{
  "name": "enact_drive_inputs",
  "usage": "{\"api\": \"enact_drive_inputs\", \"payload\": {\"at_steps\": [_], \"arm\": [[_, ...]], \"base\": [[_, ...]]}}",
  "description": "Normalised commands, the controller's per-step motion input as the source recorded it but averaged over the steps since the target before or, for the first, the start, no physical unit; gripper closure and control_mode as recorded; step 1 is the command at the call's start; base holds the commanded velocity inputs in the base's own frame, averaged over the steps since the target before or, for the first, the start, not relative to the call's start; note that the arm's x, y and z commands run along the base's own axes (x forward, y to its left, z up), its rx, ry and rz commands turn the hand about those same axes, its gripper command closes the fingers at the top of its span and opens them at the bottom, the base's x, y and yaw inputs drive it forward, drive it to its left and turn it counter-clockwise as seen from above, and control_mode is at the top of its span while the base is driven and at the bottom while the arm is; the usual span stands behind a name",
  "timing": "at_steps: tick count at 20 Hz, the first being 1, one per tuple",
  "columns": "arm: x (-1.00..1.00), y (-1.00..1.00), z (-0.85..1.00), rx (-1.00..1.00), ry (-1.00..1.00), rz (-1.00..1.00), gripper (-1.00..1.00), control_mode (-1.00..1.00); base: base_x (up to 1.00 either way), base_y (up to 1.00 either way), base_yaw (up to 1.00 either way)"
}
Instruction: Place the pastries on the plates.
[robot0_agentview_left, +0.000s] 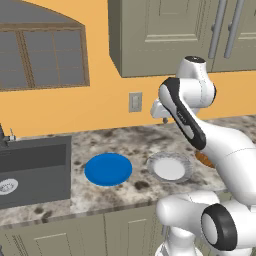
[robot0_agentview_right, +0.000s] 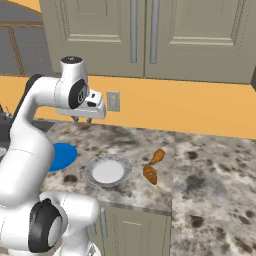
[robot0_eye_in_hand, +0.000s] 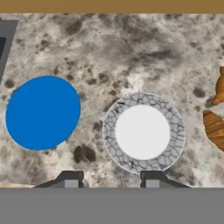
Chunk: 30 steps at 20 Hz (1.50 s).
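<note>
nothing placed yet: both pastries (robot0_agentview_right: 150, 173) (robot0_agentview_right: 158, 156) on worktop (robot0_agentview_right: 210, 185) beside empty white plate (robot0_agentview_right: 107, 171), blue plate (robot0_eye_in_hand: 43, 112) empty, gripper (robot0_agentview_right: 82, 119) wide, holding nothing.

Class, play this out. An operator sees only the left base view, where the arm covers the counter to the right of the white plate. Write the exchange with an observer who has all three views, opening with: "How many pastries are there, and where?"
Observer: Two. The far pastry and the near pastry lie on the counter, just right of the white plate. Neither is on a plate.
Operator: Do they touch each other?
Observer: No, the hand view shows a narrow gap of counter between them.
Operator: Is the gripper holding anything?
Observer: No. The gripper is open, and nothing sits between its fingers.
</note>
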Motion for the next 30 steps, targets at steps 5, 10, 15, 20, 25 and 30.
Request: {"api": "enact_drive_inputs", "payload": {"at_steps": [5,10,15,20,25,30], "arm": [[0.19,-0.10,-0.19,-0.02,-0.04,0.00,-1.00,-1.00],[0.00,-0.24,-0.44,-0.20,-0.01,0.00,-1.00,-1.00],[0.00,-0.23,-0.45,-0.10,-0.01,0.00,-1.00,-1.00],[0.01,-0.32,-0.46,0.00,0.00,0.00,-1.00,-1.00],[0.19,-0.48,-0.33,0.02,0.00,0.00,-1.00,-1.00],[0.36,-0.54,-0.05,0.14,0.01,0.00,-1.00,-1.00]], "base": [[0.00,0.00,0.00],[0.00,0.00,0.00],[0.00,0.00,0.00],[0.00,0.00,0.00],[0.00,0.00,0.00],[0.00,0.00,0.00]]}}
